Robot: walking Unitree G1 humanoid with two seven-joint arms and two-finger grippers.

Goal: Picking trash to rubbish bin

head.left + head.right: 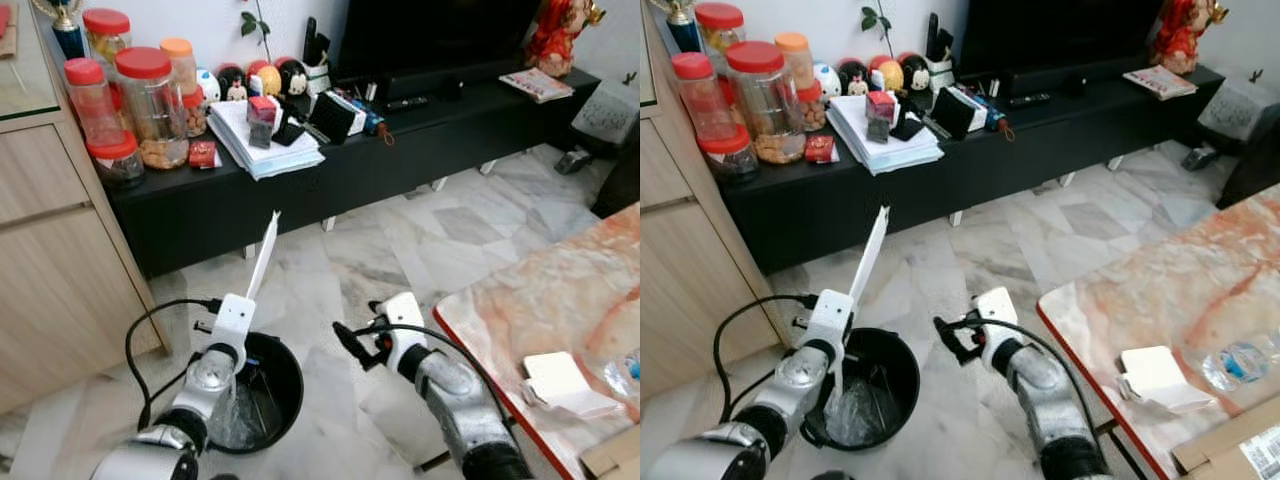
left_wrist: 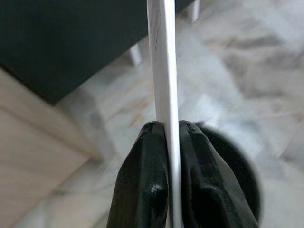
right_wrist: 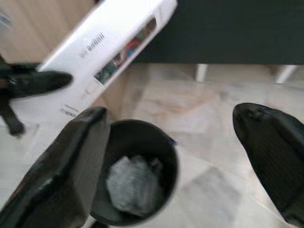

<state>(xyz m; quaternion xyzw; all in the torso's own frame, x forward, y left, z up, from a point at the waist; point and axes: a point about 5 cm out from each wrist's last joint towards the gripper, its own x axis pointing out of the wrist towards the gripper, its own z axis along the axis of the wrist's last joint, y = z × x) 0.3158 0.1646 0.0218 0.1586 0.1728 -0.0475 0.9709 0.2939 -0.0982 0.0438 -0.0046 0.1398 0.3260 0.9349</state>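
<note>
L gripper [image 2: 167, 142] is clamped tight on a flat white packet [image 1: 262, 256], thin edge-on in the left wrist view. Packet is long and narrow w/ a printed label and a small colour picture on its face [image 3: 114, 45], sticking up and tilted slightly, held above the rim of the black rubbish bin [image 1: 285, 355]. Bin sits on the marble floor [image 1: 400, 250] betw. the two arms, unlined; crumpled clear plastic at the bottom.

R gripper [image 3: 175, 142] is wide open, holding nothing, hovering near the bin on its right side.

Black TV console [image 1: 440, 125] behind carries red-lidded jars [image 1: 150, 100] w/ snacks inside, and a stack of papers [image 1: 265, 145]. Marble table [image 1: 560, 290] at right has a white tissue packet [image 1: 565, 385] on it.
</note>
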